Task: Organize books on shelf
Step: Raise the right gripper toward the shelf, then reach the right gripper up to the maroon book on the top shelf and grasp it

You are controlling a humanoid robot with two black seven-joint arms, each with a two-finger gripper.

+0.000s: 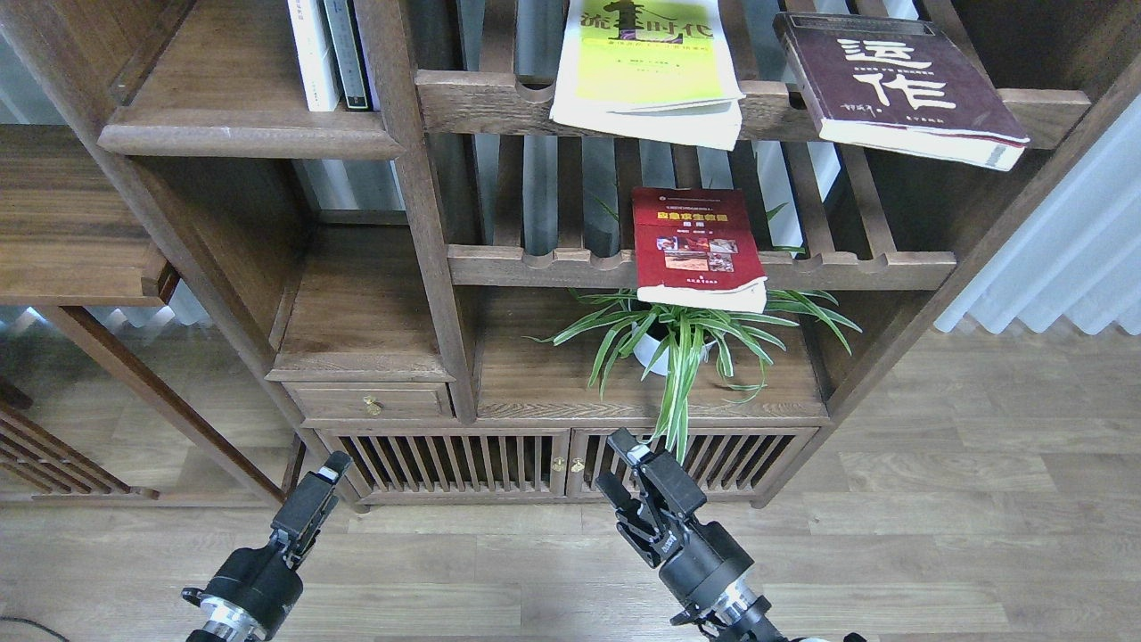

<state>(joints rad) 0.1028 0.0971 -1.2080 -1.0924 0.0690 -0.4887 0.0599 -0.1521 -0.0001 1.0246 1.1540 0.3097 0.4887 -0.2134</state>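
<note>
- Start step: no book gripped; right hand (613, 464) spread empty, left hand (323, 477) empty too, whether open or closed cannot be told.
- Next: red book (696, 245) at 12 o'clock, overhanging slatted rack (499, 265), to be reached.

maroon book (900, 85) reads "运作"; yellow-green book (646, 62) perhaps "流金时代".

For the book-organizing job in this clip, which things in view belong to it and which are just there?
Belongs to the job:
- maroon book, on the upper slatted rack
- yellow-green book, same rack
- red book, on the lower rack
- solid shelf
- left pincer and right pincer, both low and empty

Just there:
- spider plant
- upright thin books
- small drawer
</note>
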